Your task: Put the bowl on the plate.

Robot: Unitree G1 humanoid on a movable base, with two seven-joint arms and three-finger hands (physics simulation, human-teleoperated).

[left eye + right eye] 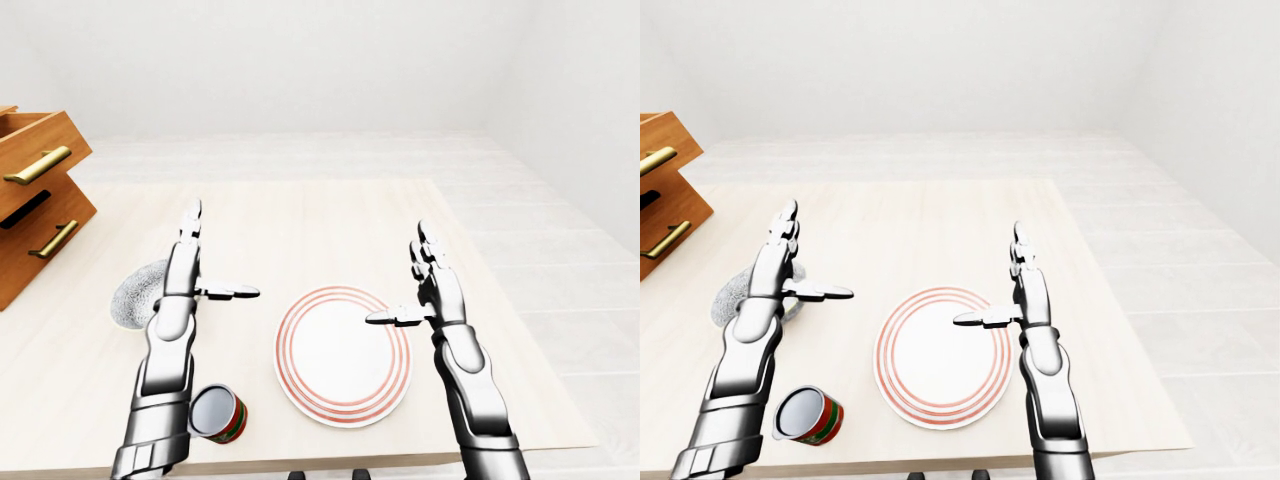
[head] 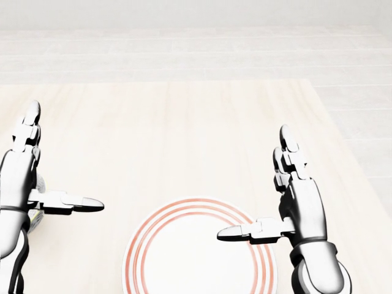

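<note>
Two hands: both open and empty, fingers straight and pointing to the top of the left-eye view, thumbs stuck out toward each other.
Left hand (image 1: 181, 278): left of the plate (image 1: 343, 356) and clear of its rim, with the thumb pointing toward the plate.
Right hand (image 1: 437, 290): at the plate's right edge. The thumb tip shows over the upper-right part of the rim. Cannot tell whether it touches the plate.
Plate: white with red concentric rings, lying flat on the table (image 1: 300, 215) near the table's lower edge in the left-eye view.
Bowl (image 1: 132, 297): grey and patterned, on the table left of the plate, not on it. The left hand and forearm stand between bowl and plate in the left-eye view and cover the bowl's plate-side part. Cannot tell whether hand and bowl touch.
Can (image 1: 216, 412): red and green label, open mouth facing the camera. It sits lower left of the plate, near the rim but apart from it, just beside the left forearm.
Drawer unit (image 1: 35, 195): wood with brass handles, far left of the plate beyond the bowl. Its upper drawer juts out past the lower one.
Head view: the plate's upper half is at the bottom edge with one hand on each side.
</note>
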